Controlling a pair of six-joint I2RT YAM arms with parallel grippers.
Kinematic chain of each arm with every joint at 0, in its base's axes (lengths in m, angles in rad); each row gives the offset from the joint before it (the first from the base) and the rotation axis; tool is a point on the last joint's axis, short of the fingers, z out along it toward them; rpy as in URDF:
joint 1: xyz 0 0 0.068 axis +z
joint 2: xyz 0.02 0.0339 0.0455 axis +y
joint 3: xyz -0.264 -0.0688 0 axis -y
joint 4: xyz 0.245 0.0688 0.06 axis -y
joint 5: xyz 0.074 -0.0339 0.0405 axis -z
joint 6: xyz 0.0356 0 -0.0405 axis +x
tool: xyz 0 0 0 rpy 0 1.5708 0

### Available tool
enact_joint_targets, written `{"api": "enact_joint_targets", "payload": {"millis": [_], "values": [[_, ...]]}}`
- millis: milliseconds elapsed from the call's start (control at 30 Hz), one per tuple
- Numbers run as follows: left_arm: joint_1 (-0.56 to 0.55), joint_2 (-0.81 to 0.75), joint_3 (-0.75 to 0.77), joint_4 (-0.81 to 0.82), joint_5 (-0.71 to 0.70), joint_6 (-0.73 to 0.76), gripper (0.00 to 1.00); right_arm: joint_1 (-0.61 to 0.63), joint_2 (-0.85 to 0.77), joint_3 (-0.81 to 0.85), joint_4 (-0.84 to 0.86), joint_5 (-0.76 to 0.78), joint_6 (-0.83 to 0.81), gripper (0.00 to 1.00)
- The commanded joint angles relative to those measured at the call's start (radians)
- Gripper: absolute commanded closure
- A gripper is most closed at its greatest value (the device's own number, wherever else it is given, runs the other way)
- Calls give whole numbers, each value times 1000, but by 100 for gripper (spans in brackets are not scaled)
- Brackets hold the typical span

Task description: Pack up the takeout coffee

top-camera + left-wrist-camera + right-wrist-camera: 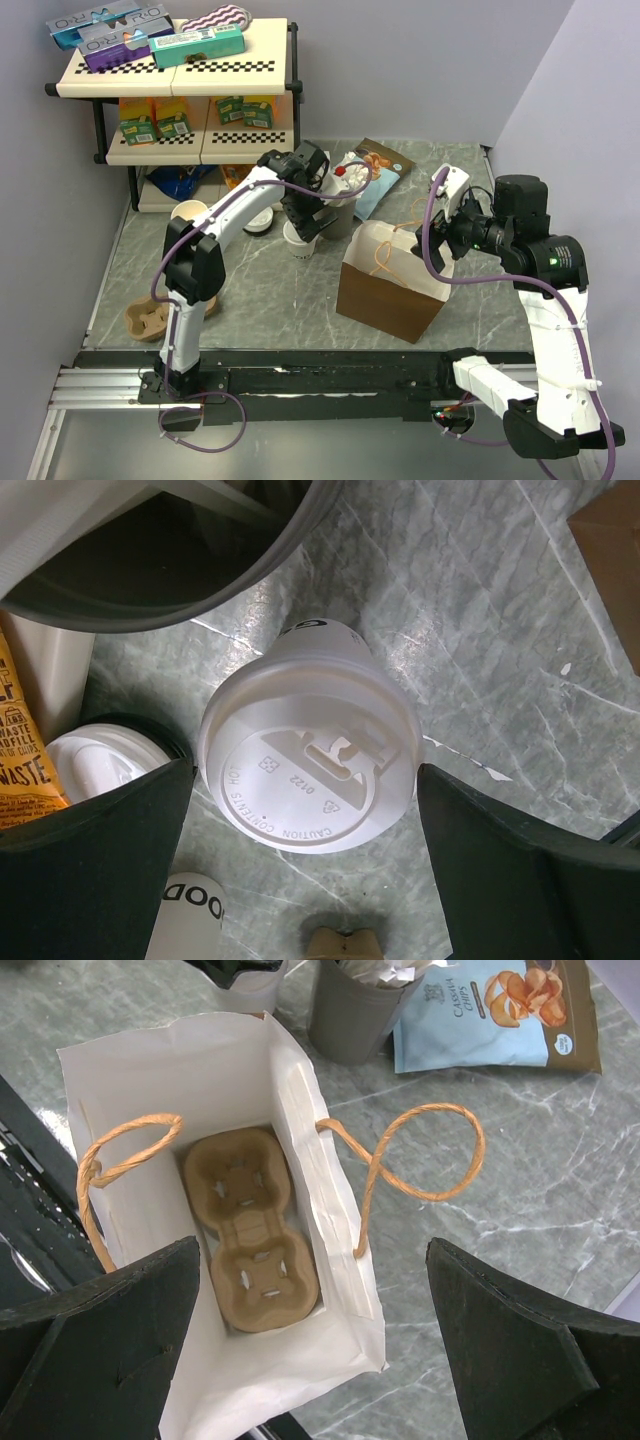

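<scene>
The left claw (305,772), jaws wide apart, is hovering over the coffee cup (325,632) (light, thin-walled, spill-prone), probably wanting a gentle squeeze below the lid (300,790).

Mock café stall, stocked snack shelves (200,76)

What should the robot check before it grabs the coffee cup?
1. Left gripper open: ok.
2. Coffee cup sits between its fingers: ok.
3. Lid on the cup: ok.
4. Fingers low enough to squeeze the cup's side: cannot tell.
5. Paper bag stands open: ok.
6. Cup tray in the bag has both holes free: ok.
</scene>
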Motion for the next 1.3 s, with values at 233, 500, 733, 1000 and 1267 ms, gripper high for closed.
{"api": "enact_joint_targets", "payload": {"millis": [233,500,733,1000,1267], "values": [[6,10,46,-30,22,-31,9,-12,-23,-8,16,-14,1,0],[6,5,53,-43,31,-37,20,-13,-26,-11,22,-18,4,0],[6,-12,33,-41,25,-42,24,-15,-30,-18,25,-20,5,0],[6,-41,58,-82,22,-54,40,-13,-30,-14,30,-15,7,0],[6,-208,-106,-73,3,-39,99,-15,-10,-5,21,2,-2,0]]}}
